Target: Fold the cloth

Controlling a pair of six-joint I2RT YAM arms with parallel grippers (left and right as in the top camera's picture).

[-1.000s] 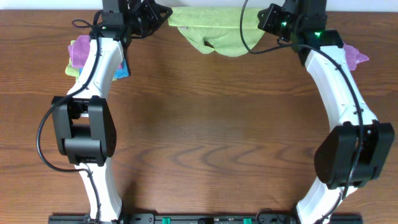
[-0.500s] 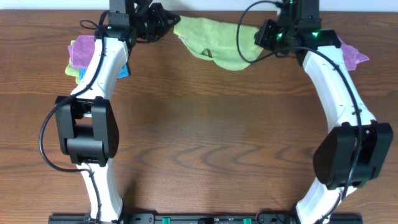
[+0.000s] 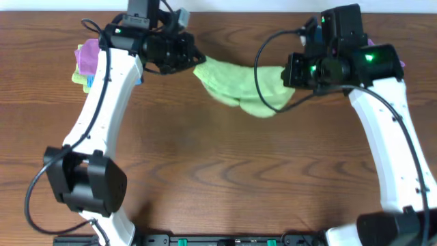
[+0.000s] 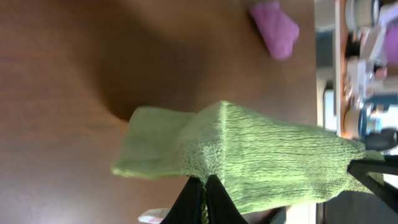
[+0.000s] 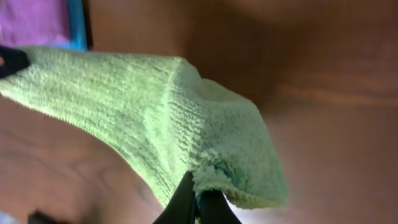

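Above the wooden table (image 3: 225, 171), left fingers (image 4: 188, 203) and right fingers (image 5: 180, 203) pinch the terry cloth (image 3: 239, 85).

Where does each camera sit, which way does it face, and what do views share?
Overhead: above the table, facing down; left arm, right arm, lime-green cloth between them.
Left wrist: on the left arm, facing along its shut jaws at the cloth.
Right wrist: on the right arm, facing along its shut jaws at the cloth.
Shared: all show the cloth.
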